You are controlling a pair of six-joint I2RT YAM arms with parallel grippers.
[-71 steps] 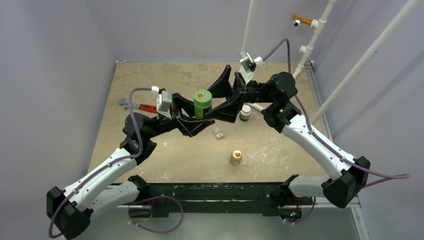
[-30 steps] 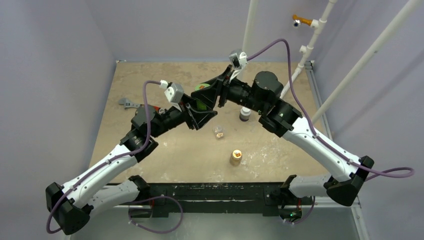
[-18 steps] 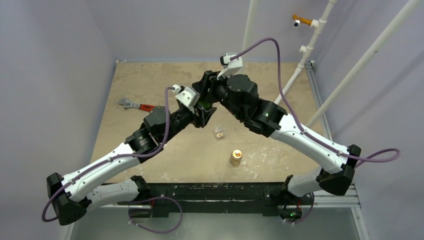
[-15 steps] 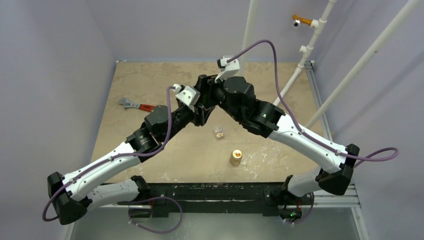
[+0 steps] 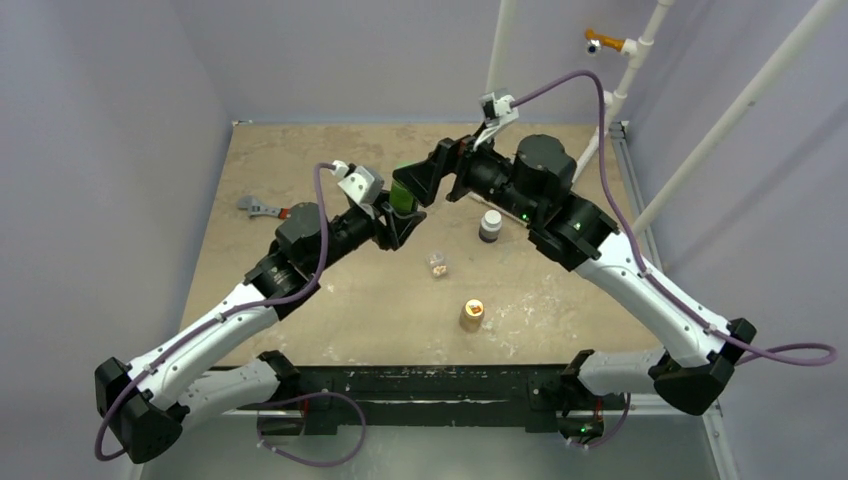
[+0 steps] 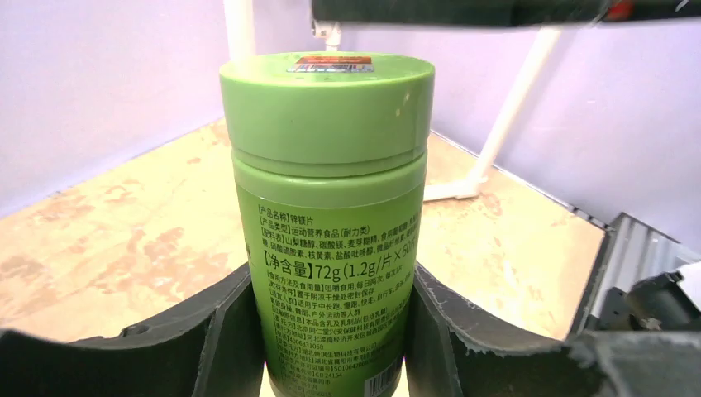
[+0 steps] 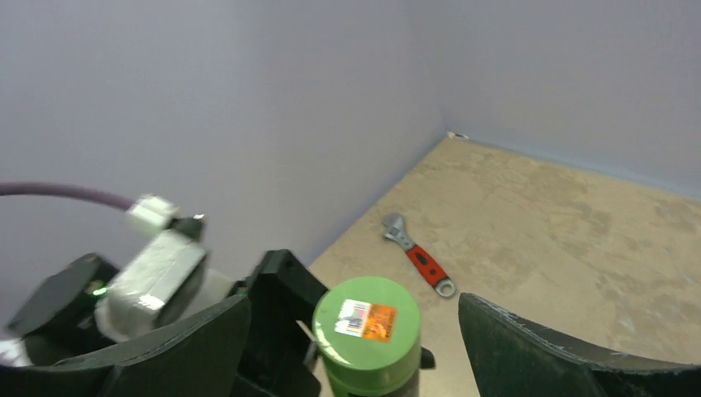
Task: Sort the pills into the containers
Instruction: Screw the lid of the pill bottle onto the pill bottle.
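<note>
Two arms meet in the upper middle of the top view. Left gripper [image 6: 335, 331] pinches the green bottle [image 6: 331, 240] round its body, upright, apparently raised off the table [image 5: 300, 150]; right gripper [image 7: 354, 304] has jaws spread wide, one each side of the green cap [image 7: 366, 324], not touching it as far as the wrist view shows; cap is on.

Clear case [image 5: 431, 258] sits at frame centre, just below the grippers; pinkish specks inside, prob. pills [image 5: 438, 268], too small to be sure; brown white-capped bottle [image 5: 490, 226] right of centre; tan-orange bottle [image 5: 471, 316] lower centre; wrench [image 5: 268, 210] at left.

Step in hand, I'd judge: opening the green bottle. Next move calls for the right jaws to close square on the cap & twist while the left grips firm against the turn; then tip contents over the case w/o spilling.
</note>
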